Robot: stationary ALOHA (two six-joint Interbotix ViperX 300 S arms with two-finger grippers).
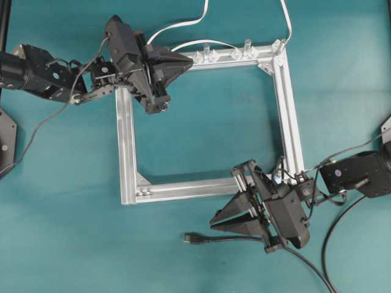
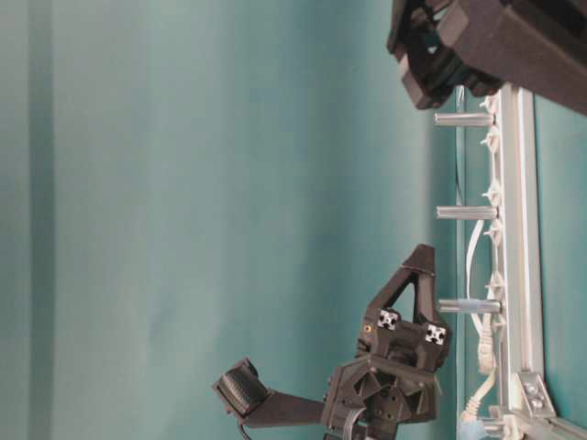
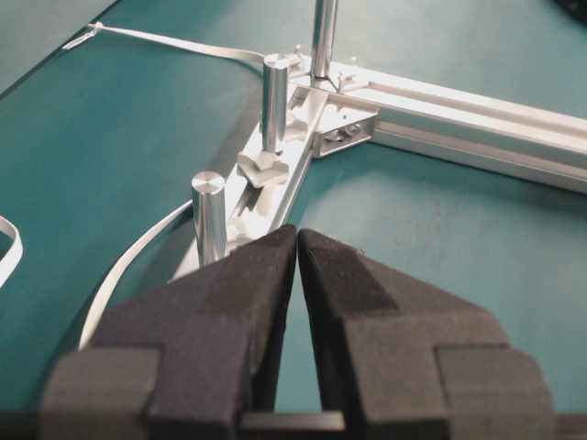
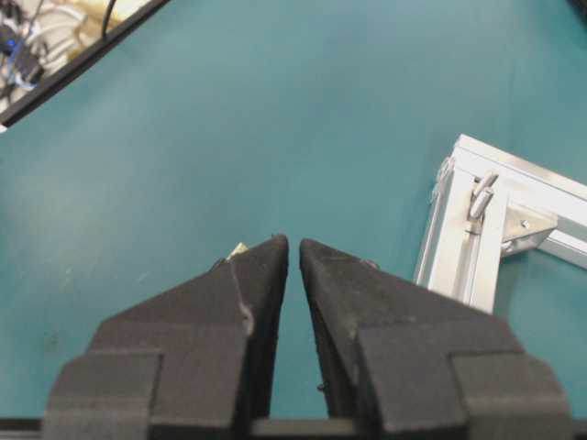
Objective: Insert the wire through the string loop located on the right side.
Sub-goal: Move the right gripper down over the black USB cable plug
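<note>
The wire [image 1: 293, 253] is a thin black cable lying on the teal table, running in from the lower right. Its plug [image 1: 191, 238] rests flat just below my right gripper [image 1: 212, 221]. That gripper hovers outside the frame's lower rail, fingers pointing left and shut with only a slit between them and nothing held. In the right wrist view the plug's metal tip [image 4: 238, 248] peeks out beside my right gripper [image 4: 293, 243]. A thin dark string loop [image 1: 280, 169] seems to stand at the right rail's lower end. My left gripper [image 1: 190, 60] [image 3: 297, 229] is shut, empty, over the frame's top-left corner.
A square aluminium frame [image 1: 125, 140] lies in the middle of the table. Upright metal posts [image 3: 209, 215] and clear clips line its top rail [image 1: 232, 56]. A flat white cable [image 1: 183, 24] loops behind that rail. In the table-level view the right gripper [image 2: 422, 252] shows in front of the posts.
</note>
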